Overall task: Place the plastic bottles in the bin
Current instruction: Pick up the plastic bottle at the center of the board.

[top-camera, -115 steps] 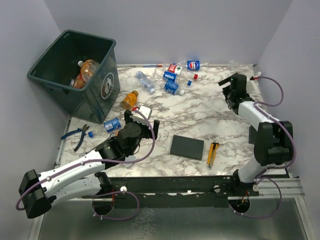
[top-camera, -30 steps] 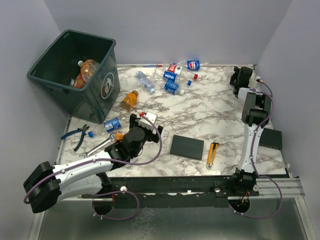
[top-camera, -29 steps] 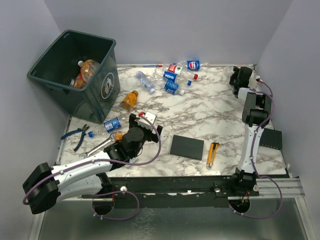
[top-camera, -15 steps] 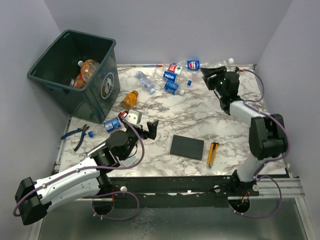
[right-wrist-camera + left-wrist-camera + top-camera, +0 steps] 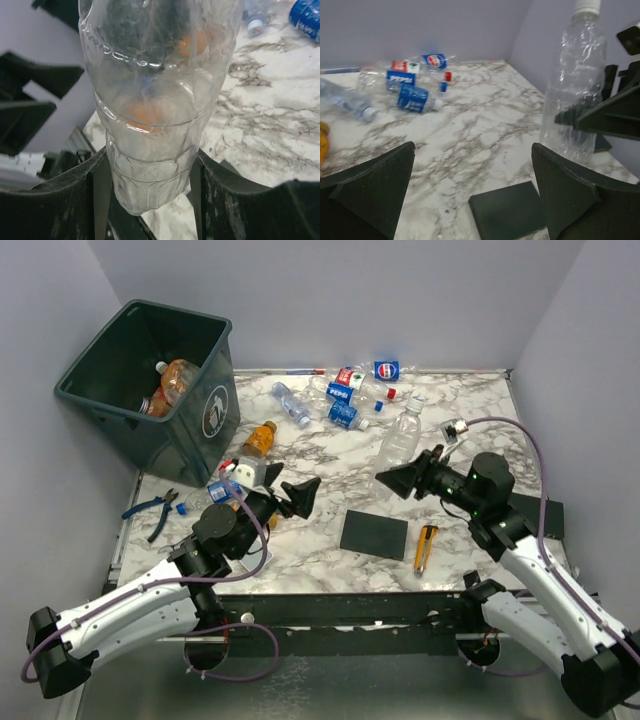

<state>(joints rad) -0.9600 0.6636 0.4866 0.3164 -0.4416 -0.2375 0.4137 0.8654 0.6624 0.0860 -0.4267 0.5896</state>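
White-shelled with black joints on left arm (image 5: 130, 605) and right arm (image 5: 548, 578), looped purple cables (image 5: 500, 421), black wedge fingers (image 5: 570, 195).

A desk (image 5: 350, 468) with a white marble pattern veined in grey fills the middle of the scene. Plain, pale lilac-grey walls close it in on three sides: a back wall (image 5: 400, 300), a left wall (image 5: 40, 310) and a right wall (image 5: 595, 350). A black rail (image 5: 340, 612) runs along the desk's near edge. Below it lies a dull grey surface (image 5: 340, 690), perhaps sheet metal. The light is soft and even, casting only faint shadows.
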